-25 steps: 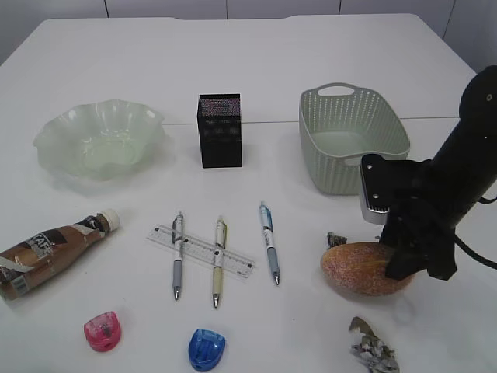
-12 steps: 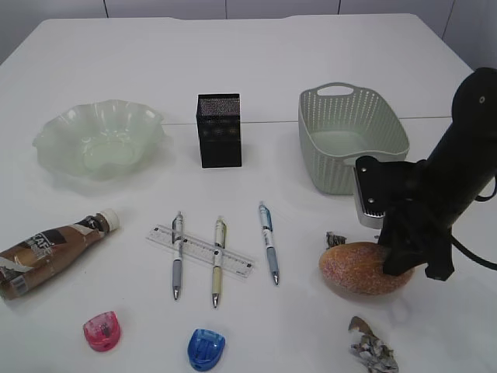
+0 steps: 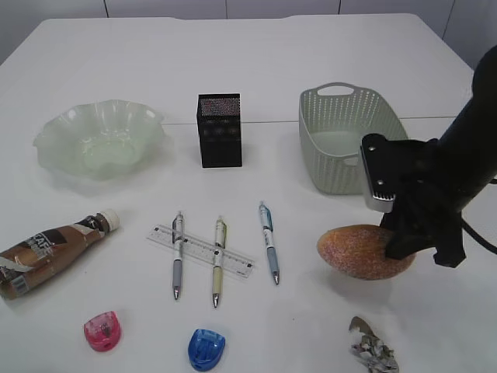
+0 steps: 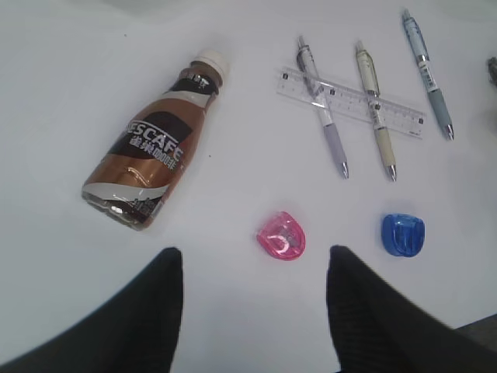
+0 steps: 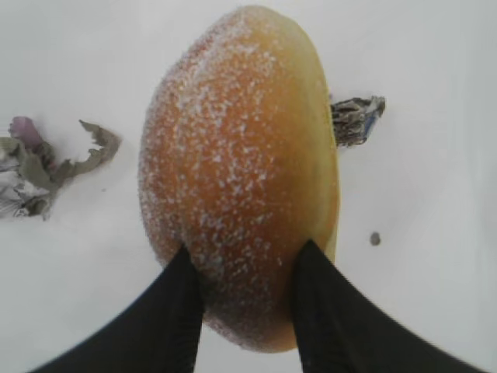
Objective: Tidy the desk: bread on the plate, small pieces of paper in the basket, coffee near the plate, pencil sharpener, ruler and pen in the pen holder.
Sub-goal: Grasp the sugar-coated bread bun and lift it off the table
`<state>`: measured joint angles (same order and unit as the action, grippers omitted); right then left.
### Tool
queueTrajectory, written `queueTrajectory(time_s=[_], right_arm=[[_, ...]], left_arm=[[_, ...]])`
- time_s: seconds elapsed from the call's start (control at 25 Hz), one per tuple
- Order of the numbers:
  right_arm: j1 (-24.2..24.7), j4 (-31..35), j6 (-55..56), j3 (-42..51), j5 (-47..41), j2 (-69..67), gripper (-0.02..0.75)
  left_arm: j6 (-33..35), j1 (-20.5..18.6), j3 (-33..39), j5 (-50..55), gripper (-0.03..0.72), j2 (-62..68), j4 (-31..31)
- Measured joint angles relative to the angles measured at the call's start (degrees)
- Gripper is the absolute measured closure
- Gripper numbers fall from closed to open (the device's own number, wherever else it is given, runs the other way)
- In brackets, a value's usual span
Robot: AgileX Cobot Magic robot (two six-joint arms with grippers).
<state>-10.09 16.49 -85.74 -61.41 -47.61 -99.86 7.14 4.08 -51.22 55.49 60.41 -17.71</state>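
Observation:
My right gripper (image 3: 397,247) (image 5: 247,264) is shut on the right end of the bread (image 3: 362,252) (image 5: 241,171) and holds it just above the desk (image 3: 256,54). Two paper scraps lie below it (image 5: 356,118) (image 5: 46,165); one shows at the front in the exterior view (image 3: 374,346). The plate (image 3: 53,140) is far left, the pen holder (image 3: 220,130) centre, the basket (image 3: 342,175) back right. The coffee bottle (image 3: 46,252) (image 4: 155,151) lies on its side. Three pens (image 3: 268,241) (image 4: 373,116) lie over and beside the ruler (image 3: 159,235) (image 4: 291,78). My left gripper (image 4: 252,268) is open above the pink sharpener (image 4: 282,237) (image 3: 102,330).
A blue sharpener (image 3: 206,347) (image 4: 403,233) lies at the front, right of the pink one. The thin seam (image 3: 264,122) runs across the desk behind the pen holder.
My right gripper has lifted the bread a little off the desk and shifted it slightly up and left. The scrap behind the bread is now hidden in the exterior view.

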Motion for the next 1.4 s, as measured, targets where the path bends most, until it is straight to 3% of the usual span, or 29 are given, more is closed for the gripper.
queueTrajectory(time_s=[0.2, 0.68, 1.04, 1.12, 1.28, 1.4], right_arm=[[0.0, 2.06, 0.0, 0.09, -4.05, 4.8, 0.479], [0.0, 24.49, -0.11, 0.22, -10.85, 19.75, 0.48], [0.0, 30.63, -0.45, 0.22, -16.43, 23.39, 0.48], [-0.24, 31.38, -0.45, 0.22, -16.92, 23.72, 0.48], [-2.72, 31.83, -0.45, 0.22, -17.05, 23.85, 0.48], [-5.31, 31.83, -0.23, 0.22, -14.87, 23.85, 0.481]], left_arm=[[0.12, 0.0, 0.0, 0.13, 0.255, 0.0, 0.0], [0.15, 0.0, 0.0, 0.13, 0.255, 0.0, 1.26], [0.26, 0.0, 0.0, -3.2, 0.255, 0.0, 0.81], [4.42, 0.0, 0.0, -4.38, 0.255, 0.0, -1.18], [21.68, 0.0, 0.0, -4.27, 0.255, 0.0, -9.12], [27.89, 0.0, 0.0, -4.27, 0.255, 0.0, -13.86]])
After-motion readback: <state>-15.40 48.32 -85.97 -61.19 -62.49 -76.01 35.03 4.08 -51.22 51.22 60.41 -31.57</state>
